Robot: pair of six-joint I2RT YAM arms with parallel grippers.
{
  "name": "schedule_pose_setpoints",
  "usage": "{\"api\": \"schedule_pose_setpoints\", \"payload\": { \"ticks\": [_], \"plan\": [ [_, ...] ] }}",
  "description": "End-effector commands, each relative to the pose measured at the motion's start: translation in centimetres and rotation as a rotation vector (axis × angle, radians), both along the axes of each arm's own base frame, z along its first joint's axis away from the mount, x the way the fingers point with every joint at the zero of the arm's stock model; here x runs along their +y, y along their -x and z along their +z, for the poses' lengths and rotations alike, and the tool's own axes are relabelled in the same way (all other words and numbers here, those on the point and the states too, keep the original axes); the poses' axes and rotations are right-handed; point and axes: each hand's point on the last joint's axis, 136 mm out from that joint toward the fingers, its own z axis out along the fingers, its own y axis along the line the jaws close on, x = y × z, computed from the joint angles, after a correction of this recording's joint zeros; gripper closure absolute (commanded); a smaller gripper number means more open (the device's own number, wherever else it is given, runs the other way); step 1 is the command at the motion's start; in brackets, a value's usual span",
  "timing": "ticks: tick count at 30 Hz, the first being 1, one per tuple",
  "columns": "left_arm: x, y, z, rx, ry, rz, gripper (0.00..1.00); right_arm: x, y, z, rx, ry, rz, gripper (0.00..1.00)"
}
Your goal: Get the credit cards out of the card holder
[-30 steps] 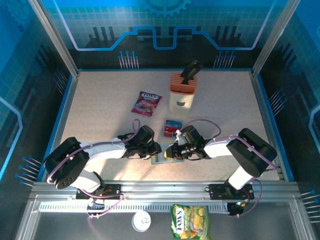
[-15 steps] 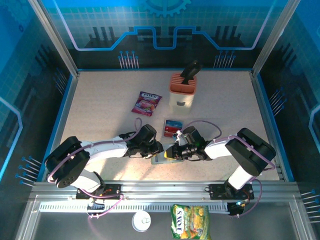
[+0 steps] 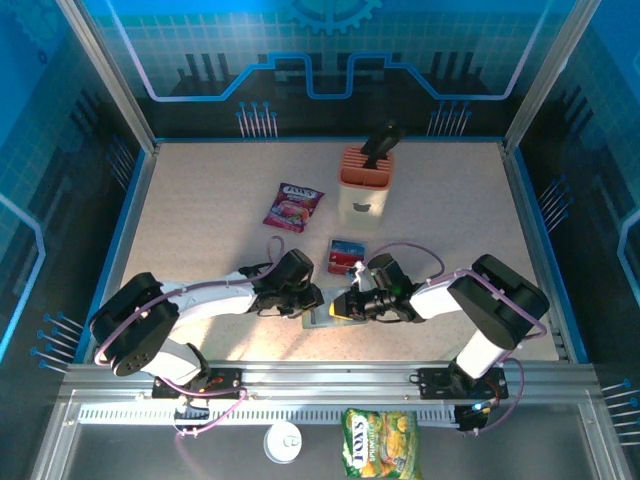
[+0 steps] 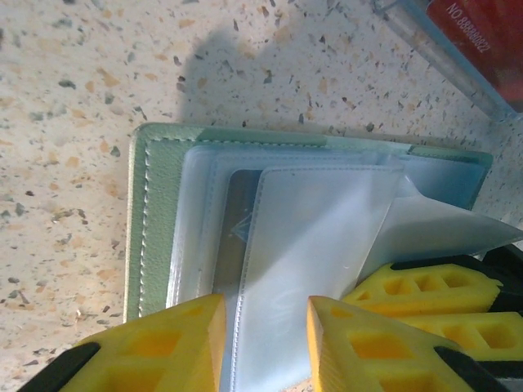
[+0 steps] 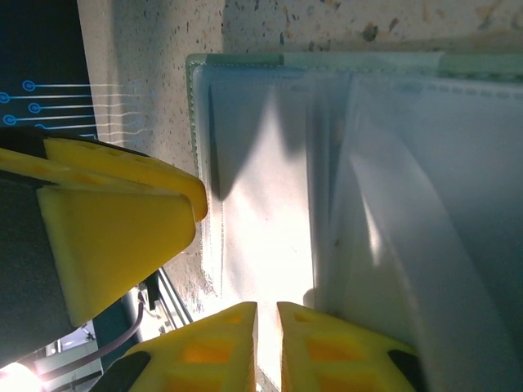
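From above, one card holder (image 3: 322, 320) lies open on the table (image 3: 200, 220) near its front edge, with what look like two cards (image 3: 345, 253) lying apart behind it. At the left wrist, the left claw (image 4: 261, 343) is slightly spread astride a clear sleeve. At the right wrist, the right claw (image 5: 265, 343) pinches a leaf of the holder; emptying seems underway, and the next move probably means peeling that leaf back to reach a card.

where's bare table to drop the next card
Bare tabletop between the snack packet and the left wall, and between the peach block and the right wall. Crowded at near centre: left hand and right hand at the card holder, red cards just behind.
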Motion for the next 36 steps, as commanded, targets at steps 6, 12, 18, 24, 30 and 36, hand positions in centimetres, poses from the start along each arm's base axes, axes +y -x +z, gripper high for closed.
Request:
{"api": "schedule_pose_setpoints", "payload": {
  "ticks": [6,12,18,24,30,36],
  "plan": [
    [-0.9,-0.2,-0.2,-0.004,-0.016,-0.029,0.69,-2.1,1.9,-3.5,0.120,0.092,-0.025,0.86],
    [-1.3,-0.3,-0.5,0.006,-0.020,-0.035,0.69,-2.2,2.0,-3.7,0.126,0.085,-0.028,0.86],
    [-1.7,-0.5,0.1,-0.009,0.001,-0.037,0.72,-2.2,2.0,-3.7,0.127,0.077,-0.032,0.86],
    [-1.9,-0.8,1.5,-0.041,0.019,-0.036,0.72,-1.9,1.8,-3.0,0.111,0.059,-0.029,0.86],
    [-2.4,-1.1,2.5,-0.054,0.035,-0.051,0.72,-1.3,0.9,-0.9,0.071,0.033,-0.028,0.84],
    [-3.0,-1.3,3.0,-0.059,0.054,-0.065,0.72,-2.8,0.4,1.5,-0.018,0.157,-0.020,0.81]
  ]
}}
